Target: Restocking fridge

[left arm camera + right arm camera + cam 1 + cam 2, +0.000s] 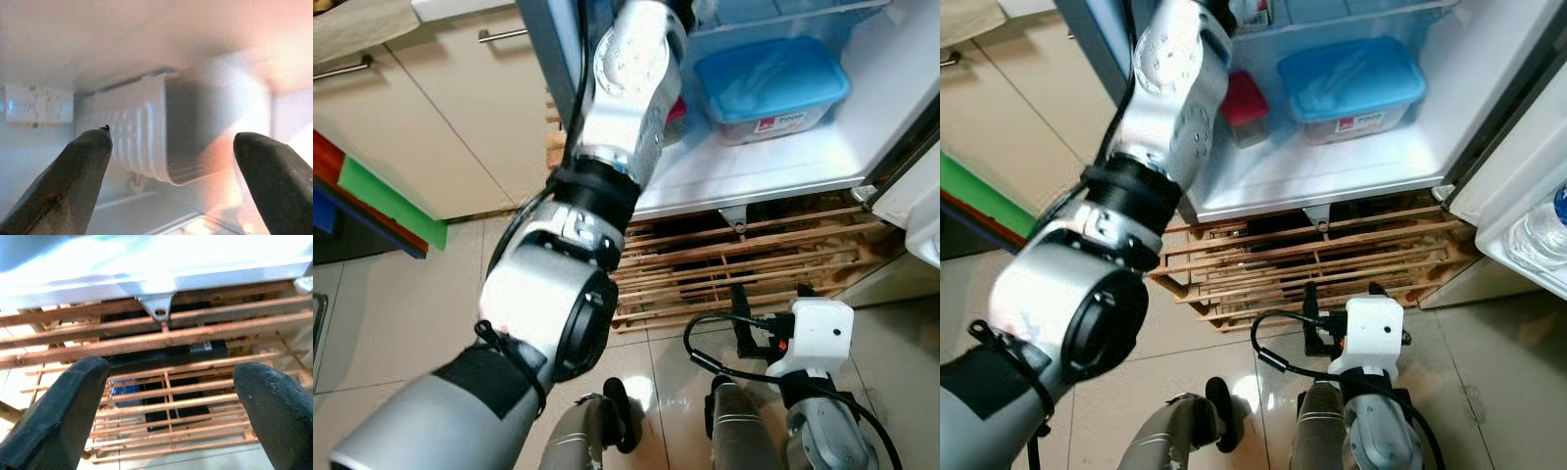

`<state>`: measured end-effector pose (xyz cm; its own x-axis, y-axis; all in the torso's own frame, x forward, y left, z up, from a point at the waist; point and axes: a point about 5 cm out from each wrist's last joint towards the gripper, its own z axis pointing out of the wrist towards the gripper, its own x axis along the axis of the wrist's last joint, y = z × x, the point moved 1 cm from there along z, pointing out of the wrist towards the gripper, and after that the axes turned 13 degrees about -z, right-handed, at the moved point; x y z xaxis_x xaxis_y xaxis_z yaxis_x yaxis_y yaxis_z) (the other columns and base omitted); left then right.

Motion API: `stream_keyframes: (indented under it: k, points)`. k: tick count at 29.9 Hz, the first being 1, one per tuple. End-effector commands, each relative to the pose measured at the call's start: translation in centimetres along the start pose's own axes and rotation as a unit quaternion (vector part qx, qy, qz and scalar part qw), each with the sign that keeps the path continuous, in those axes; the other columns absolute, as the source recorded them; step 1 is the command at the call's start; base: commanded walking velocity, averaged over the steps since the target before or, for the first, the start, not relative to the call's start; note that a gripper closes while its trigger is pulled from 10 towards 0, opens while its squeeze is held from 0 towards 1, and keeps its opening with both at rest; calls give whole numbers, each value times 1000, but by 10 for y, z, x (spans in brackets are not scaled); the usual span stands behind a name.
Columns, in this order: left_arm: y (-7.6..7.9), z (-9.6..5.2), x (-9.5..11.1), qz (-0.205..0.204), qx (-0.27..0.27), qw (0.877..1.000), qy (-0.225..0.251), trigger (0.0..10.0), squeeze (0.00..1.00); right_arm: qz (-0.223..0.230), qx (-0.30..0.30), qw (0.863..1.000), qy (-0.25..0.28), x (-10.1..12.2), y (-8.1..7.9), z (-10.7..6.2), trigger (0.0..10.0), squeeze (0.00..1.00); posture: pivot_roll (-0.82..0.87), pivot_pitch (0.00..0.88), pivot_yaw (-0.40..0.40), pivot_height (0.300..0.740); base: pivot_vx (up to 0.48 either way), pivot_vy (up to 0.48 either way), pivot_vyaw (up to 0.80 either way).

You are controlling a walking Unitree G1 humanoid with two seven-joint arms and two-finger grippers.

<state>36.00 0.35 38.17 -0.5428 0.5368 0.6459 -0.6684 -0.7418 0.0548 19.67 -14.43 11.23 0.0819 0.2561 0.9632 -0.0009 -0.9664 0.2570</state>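
- The left arm (607,147) reached up and forward, its silver forearm rising from a bent elbow (548,304) near the camera.
- The left gripper (171,181) had its jaws wide apart, with nothing between the two black fingers (73,186).
- The right arm (1371,392) hung low, its white wrist housing (1371,333) pointing forward.
- The right gripper (168,416) also had its jaws spread, holding nothing.

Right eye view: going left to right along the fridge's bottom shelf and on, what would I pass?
Silver left arm → red-lidded container → blue-lidded box → water bottle in the door shelf.
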Motion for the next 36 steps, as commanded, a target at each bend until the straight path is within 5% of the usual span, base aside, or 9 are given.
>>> stream_keyframes:
  k: [1, 8, 17, 21, 27, 28, 30, 33, 36]
  points:
    - [6, -4, 10, 11, -27, 999, 19, 10000, 0, 5, 4, 1000, -9, -5, -1, -1, 10000, 0, -357, 229, 176, 740, 0, 0, 0]
    - [16, -41, 2, -35, -68, 997, -14, 10000, 0, 0, -1, 1000, 2, -4, 2, 6, 10000, 0, -349, 201, 177, 740, 0, 0, 0]
    - [25, -120, -22, -111, -146, 963, -199, 10000, 0, -9, -27, 999, 24, -1, 15, 21, 10000, 0, -295, 139, 174, 740, 0, 0, 0]
    - [-16, -178, -46, -98, -50, 936, -335, 10000, 0, -15, -68, 997, 34, 1, 28, 38, 10000, 0, -260, 87, 176, 740, 0, 0, 0]
    - [-73, -231, -52, -44, 156, 914, -373, 10000, 0, -4, -106, 994, 41, 6, 41, 51, 10000, 0, -243, 42, 174, 740, 0, 0, 0]
    - [-73, -231, -52, -44, 156, 914, -373, 10000, 0, -4, -106, 994, 41, 6, 41, 51, 10000, 0, -243, 42, 174, 740, 0, 0, 0]
    - [-84, -266, -46, -1, 217, 899, -381, 10000, 0, -4, -107, 993, 48, 8, 42, 53, 10000, 0, -244, 26, 169, 740, 0, 0, 0]
    - [-73, -296, -28, 44, 175, 912, -369, 10000, 0, 3, -108, 994, 36, 0, 44, 46, 10000, 0, -247, 9, 153, 740, 0, 0, 0]
    - [-71, -311, -23, 64, 171, 904, -386, 10000, 0, 8, -110, 994, 14, -13, 48, 41, 10000, 0, -236, 0, 144, 740, 0, 0, 0]
